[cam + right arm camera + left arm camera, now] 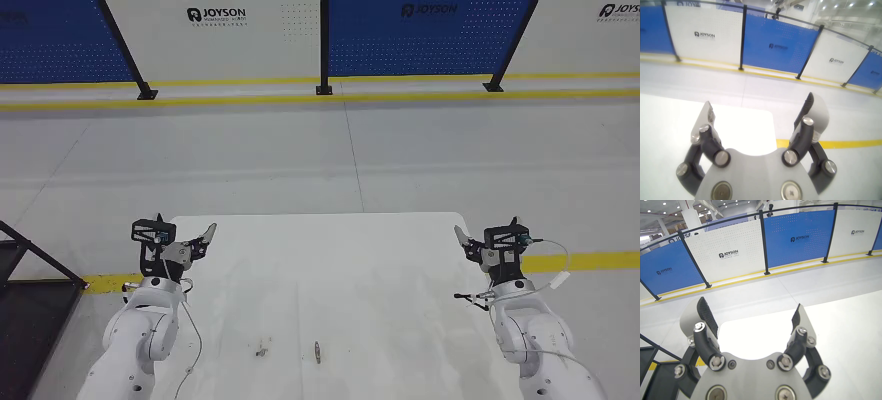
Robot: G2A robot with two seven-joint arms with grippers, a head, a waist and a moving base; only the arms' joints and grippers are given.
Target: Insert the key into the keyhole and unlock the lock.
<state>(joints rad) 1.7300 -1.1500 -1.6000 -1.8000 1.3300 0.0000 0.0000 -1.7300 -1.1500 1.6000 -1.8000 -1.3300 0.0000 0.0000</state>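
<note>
Two small things lie near the front middle of the white table (330,270) in the top view. One is a small pale metal piece, apparently the lock (261,347). The other is a slim dark piece to its right, apparently the key (317,351); both are too small to tell for sure. My left gripper (185,238) (750,302) hovers open over the table's far left corner, holding nothing. Over the far right corner my right gripper (490,236) (759,98) is likewise open, with nothing between its fingers. Both grippers are far from the two pieces.
A black metal frame (30,260) stands off the table's left side. Yellow floor tape (585,261) runs past the right edge. A fence of blue and white panels (420,35) crosses the floor far behind the table.
</note>
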